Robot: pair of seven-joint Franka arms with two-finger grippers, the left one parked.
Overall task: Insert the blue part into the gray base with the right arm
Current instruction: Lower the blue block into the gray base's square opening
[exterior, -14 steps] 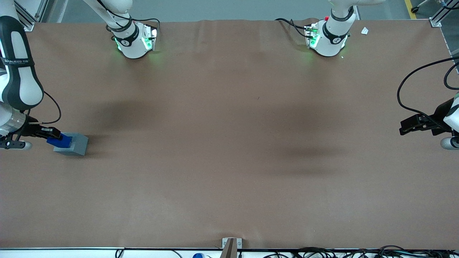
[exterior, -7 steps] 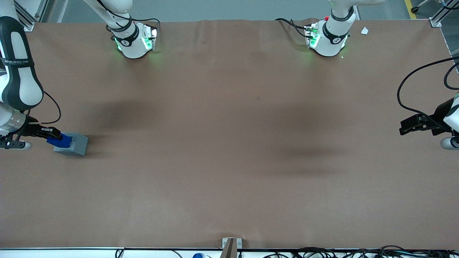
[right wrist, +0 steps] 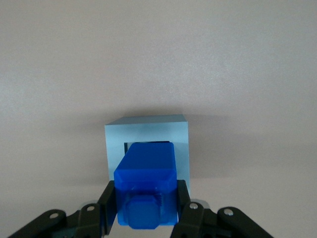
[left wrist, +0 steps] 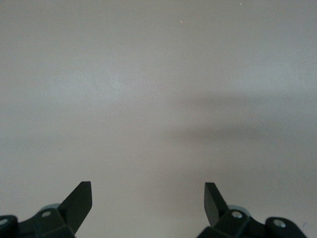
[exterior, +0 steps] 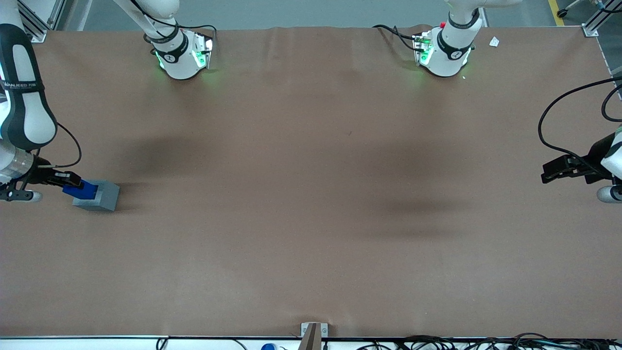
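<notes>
In the right wrist view, the gripper [right wrist: 145, 206] is closed on the blue part [right wrist: 145, 191], one black finger [right wrist: 108, 201] pressed against each side of it, with the part's raised stud facing the camera. The lower end of the blue part sits at the square recess [right wrist: 147, 145] in the top face of the gray base [right wrist: 147, 148]; how deep it has entered cannot be told. The gray base rests on the brown table [exterior: 311, 194]. In the front view, the right arm [exterior: 22, 107] stands at the working arm's end of the table, with the gripper [exterior: 68, 183] holding the blue part [exterior: 82, 190] over the gray base [exterior: 99, 195], the two blocks overlapping.
</notes>
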